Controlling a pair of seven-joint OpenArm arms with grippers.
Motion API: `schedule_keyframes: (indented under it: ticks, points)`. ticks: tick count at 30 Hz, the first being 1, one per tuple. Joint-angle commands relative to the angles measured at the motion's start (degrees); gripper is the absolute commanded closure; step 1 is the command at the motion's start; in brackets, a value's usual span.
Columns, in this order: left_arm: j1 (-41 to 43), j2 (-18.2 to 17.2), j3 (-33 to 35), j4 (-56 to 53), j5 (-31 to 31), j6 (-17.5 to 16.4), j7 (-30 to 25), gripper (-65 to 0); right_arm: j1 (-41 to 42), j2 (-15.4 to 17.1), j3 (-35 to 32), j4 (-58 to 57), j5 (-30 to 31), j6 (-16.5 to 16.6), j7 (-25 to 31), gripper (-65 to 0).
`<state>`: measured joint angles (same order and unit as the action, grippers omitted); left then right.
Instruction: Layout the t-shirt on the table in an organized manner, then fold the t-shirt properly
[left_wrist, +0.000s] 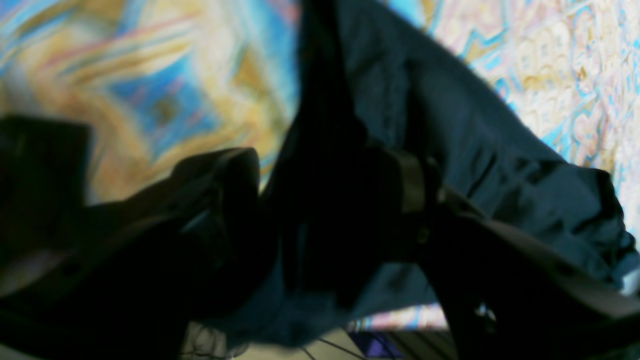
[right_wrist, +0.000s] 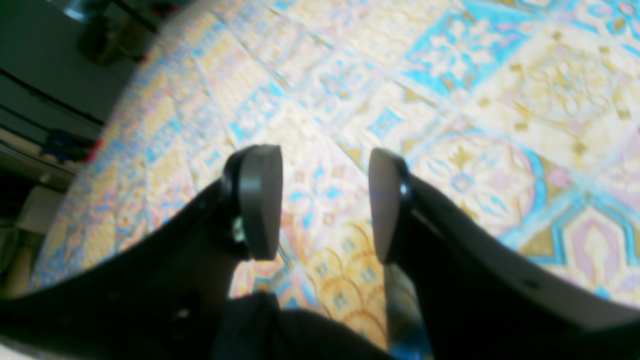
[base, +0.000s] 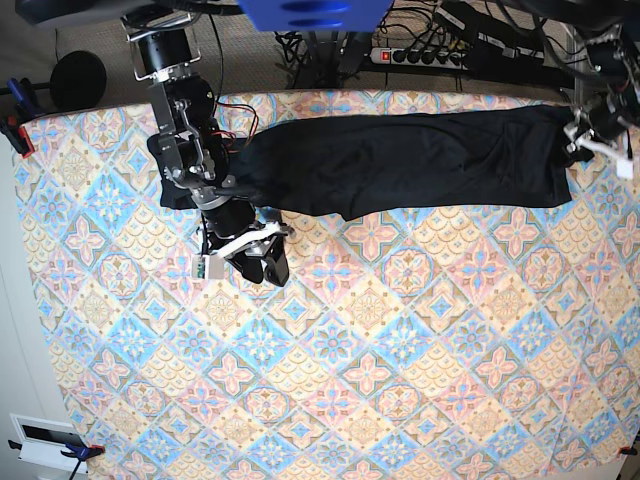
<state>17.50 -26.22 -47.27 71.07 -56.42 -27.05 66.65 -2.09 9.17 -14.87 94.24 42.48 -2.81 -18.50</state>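
Observation:
The black t-shirt (base: 400, 165) lies stretched in a long band across the far part of the patterned table (base: 350, 380). My left gripper (base: 585, 135) is at the shirt's right end by the far right corner. In the left wrist view its fingers stand wide apart, and a bunch of the t-shirt (left_wrist: 475, 150) runs through the left gripper (left_wrist: 327, 175) without being pinched. My right gripper (base: 268, 262) hovers just in front of the shirt's left end. The right gripper (right_wrist: 325, 205) is open over bare table (right_wrist: 450, 100), with nothing between its pads.
A round black object (base: 78, 80) sits off the table beyond the far left corner. A power strip (base: 420, 55) and cables lie behind the far edge. A clamp (base: 15, 130) holds the cloth at the left corner.

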Motion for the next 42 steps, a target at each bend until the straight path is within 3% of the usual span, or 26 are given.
schedule_keyframes:
  ticks: [1, 5, 13, 23, 26, 34, 42]
  points:
    - [1.45, -2.13, -0.08, 0.45, -0.68, -0.51, 1.35, -35.4, 0.99, -0.16, 0.15, 0.23, 0.38, 0.83, 1.32, -26.2]
    - [4.09, -3.19, 0.19, 0.45, -4.81, -1.83, 1.35, -36.6, 0.99, -0.25, 0.15, -1.18, 0.38, 0.83, 1.32, -26.2]
    - [3.47, -3.28, 0.28, 0.45, -4.98, -2.01, 1.08, -44.3, 0.99, -0.25, 0.15, -1.44, 0.38, 0.83, 1.32, -26.2]
    - [-0.75, -3.80, 0.19, 0.45, 2.58, -1.92, -2.26, -44.5, 0.99, -0.25, 0.15, -1.44, 0.38, 0.83, 1.32, -26.2]
    - [-1.72, -2.05, 0.28, 0.45, 4.51, -1.92, -2.78, -44.5, 0.99, -0.25, 0.15, -1.44, 0.38, 0.83, 1.32, -26.2]
    - [-1.98, 1.03, 4.14, 0.45, 4.60, -1.92, -2.70, -44.8, 0.99, -0.25, 0.15, -1.44, 0.38, 0.83, 1.32, -26.2]
    - [-0.93, 0.68, 4.23, 0.45, 4.60, -3.06, -2.61, -44.8, 0.99, -0.25, 0.15, -1.44, 0.38, 0.83, 1.40, -26.2]
